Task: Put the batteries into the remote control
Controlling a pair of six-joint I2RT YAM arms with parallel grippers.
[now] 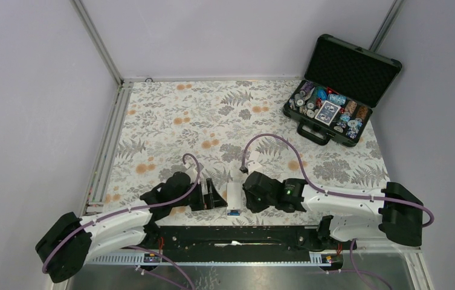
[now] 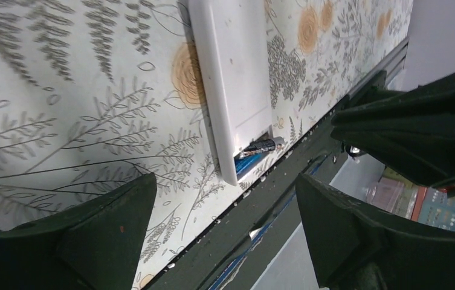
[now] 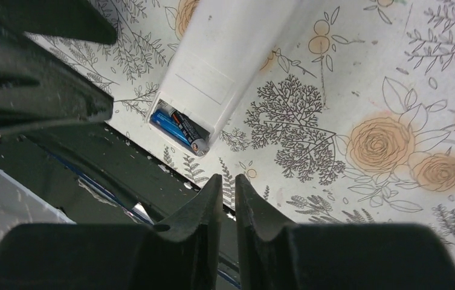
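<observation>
The white remote control [image 1: 234,194] lies back side up near the table's front edge, between my two grippers. Its compartment at the near end stands uncovered, with two batteries side by side in it, a blue one [image 3: 167,124] and a black one [image 3: 187,134]. The left wrist view shows the remote control [image 2: 234,72] and the batteries [image 2: 255,154] too. My left gripper [image 1: 212,196] is open wide just left of the remote, with nothing between its fingers [image 2: 225,181]. My right gripper [image 1: 249,193] sits just right of the remote, its fingers nearly together and holding nothing [image 3: 228,180].
A black hard case [image 1: 300,124] with a foam lid, holding poker chips and cards, stands open at the back right. A dark rail [image 1: 231,235] runs along the table's front edge right below the remote. A metal frame [image 1: 107,151] borders the left side.
</observation>
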